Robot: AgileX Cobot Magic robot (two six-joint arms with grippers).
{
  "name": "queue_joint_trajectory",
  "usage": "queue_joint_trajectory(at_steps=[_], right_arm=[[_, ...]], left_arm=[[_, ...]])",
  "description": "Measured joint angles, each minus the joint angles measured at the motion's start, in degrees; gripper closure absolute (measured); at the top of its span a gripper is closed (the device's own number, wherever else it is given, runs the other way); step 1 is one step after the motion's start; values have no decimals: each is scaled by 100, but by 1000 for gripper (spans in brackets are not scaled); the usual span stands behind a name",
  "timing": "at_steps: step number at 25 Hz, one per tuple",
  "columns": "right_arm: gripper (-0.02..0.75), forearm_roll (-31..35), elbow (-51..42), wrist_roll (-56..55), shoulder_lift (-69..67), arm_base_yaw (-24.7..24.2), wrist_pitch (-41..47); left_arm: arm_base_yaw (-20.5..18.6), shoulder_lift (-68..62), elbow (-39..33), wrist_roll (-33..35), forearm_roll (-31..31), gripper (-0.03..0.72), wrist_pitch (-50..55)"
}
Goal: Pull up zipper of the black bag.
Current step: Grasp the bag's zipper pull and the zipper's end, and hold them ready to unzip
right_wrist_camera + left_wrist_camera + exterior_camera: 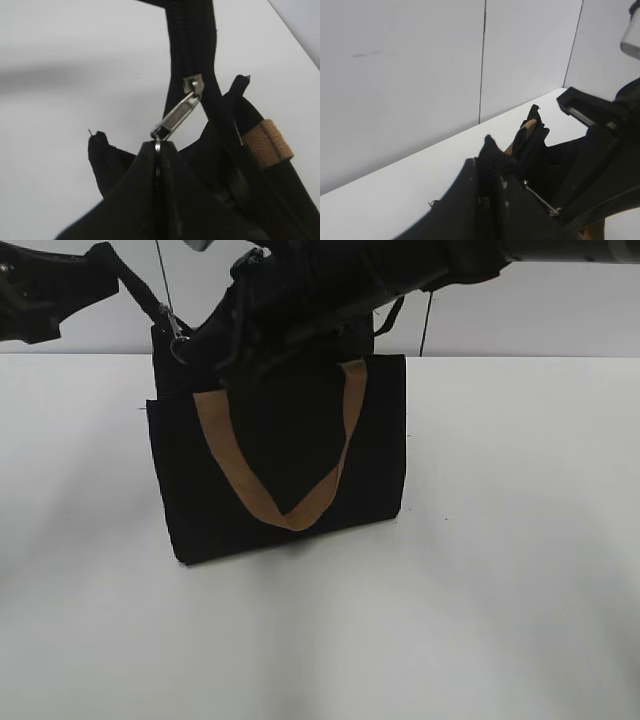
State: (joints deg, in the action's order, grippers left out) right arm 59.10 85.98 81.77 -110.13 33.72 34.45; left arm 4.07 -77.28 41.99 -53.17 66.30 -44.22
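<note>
Black bag (290, 455) stands upright on the white table (500, 570), tan strap handle (290, 505) hanging in a V down its front face. The right arm sits over the bag's top edge, the left gripper off to the left of the bag. Right gripper (159, 150): jaws closed down on the ring-shaped pull of the zipper (177, 117), ring pinched right at the fingertips, silver slider stretched taut just beyond the tips, black zip tape running on away from the jaws. A second strap handle (267, 145) shows off to one side of the jaws. Left gripper (492, 167): fingers pressed together on the end of the black zip tape, which pokes out just past the tips; the taut metal pull lies close beside these jaws, toward the right arm. Bag interior not visible in any view, so contents can't be told.
</note>
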Motion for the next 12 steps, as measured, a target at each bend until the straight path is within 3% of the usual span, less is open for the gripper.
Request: queue_joint_trajectory(at_steps=[12], right_arm=[[752, -355, 0, -545, 244, -127, 24]], left_arm=[[0, 0, 0, 0, -10, 665, 85]])
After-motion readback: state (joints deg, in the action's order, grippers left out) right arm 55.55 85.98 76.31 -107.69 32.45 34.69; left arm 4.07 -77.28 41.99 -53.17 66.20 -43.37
